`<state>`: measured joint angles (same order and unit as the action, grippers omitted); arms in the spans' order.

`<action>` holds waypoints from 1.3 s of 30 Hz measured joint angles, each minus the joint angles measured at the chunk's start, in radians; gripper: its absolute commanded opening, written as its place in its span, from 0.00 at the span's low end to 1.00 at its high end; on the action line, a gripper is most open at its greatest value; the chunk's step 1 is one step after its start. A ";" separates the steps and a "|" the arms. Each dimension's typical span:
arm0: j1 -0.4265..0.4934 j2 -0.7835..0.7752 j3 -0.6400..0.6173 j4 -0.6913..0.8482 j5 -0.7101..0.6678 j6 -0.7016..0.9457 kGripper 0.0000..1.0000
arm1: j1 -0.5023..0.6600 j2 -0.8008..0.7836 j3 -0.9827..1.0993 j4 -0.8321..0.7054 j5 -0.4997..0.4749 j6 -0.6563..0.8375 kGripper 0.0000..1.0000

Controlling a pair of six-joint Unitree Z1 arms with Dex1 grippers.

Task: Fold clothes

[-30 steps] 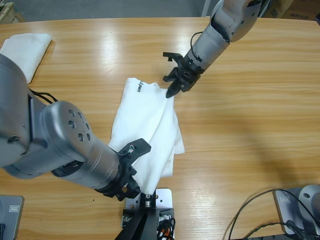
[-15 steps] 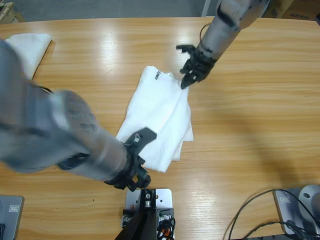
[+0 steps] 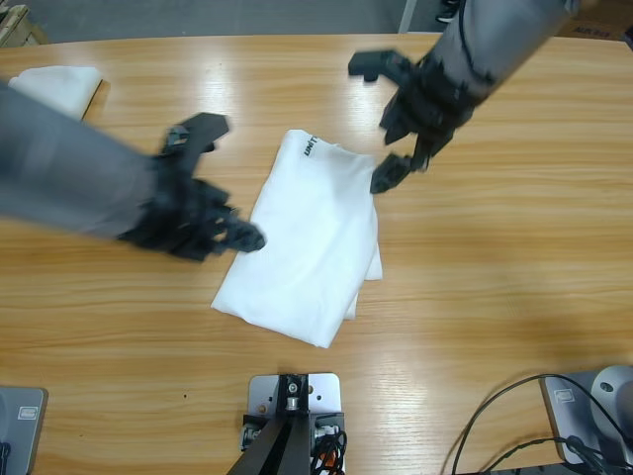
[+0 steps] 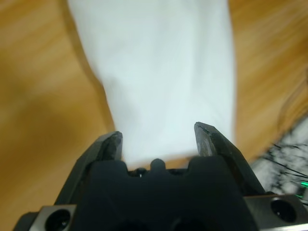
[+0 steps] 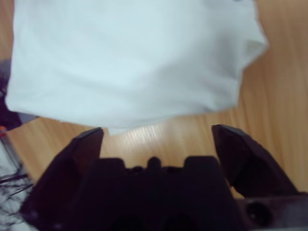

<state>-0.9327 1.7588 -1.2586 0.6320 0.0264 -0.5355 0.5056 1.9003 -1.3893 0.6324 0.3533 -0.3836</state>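
Note:
The clothes in play are one white shirt, lying folded into a long rectangle in the middle of the table, with small black lettering near its far end. Just off its left edge, my left gripper hovers open and holds nothing. My right gripper reaches in from the upper right, open and empty, one jaw close to the shirt's upper right corner. The left wrist view shows the shirt stretching away beyond the open left gripper. Ahead of the open right gripper in the right wrist view, the shirt spreads wide.
Another folded white cloth lies at the table's far left corner. Black cables curl at the near right edge. Bare wooden table spreads to the right of the shirt.
The left gripper left the shirt's near edge and swung up to its left side. The right gripper opened and released the upper right corner. The shirt has settled flat.

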 measured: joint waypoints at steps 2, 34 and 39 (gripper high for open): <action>0.032 0.090 -0.039 -0.052 -0.011 0.138 0.59 | 0.013 -0.022 0.127 -0.155 0.030 -0.055 0.78; -0.202 0.184 0.016 -0.061 0.087 0.122 0.60 | 0.024 0.322 -0.226 -0.087 0.094 -0.424 0.71; -0.204 0.241 0.007 -0.061 0.087 0.063 0.60 | 0.051 0.348 -0.246 -0.065 -0.038 -0.424 0.70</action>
<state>-1.1364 1.9994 -1.2517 0.5713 0.1132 -0.4730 0.5567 2.2485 -1.6355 0.5674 0.3152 -0.8074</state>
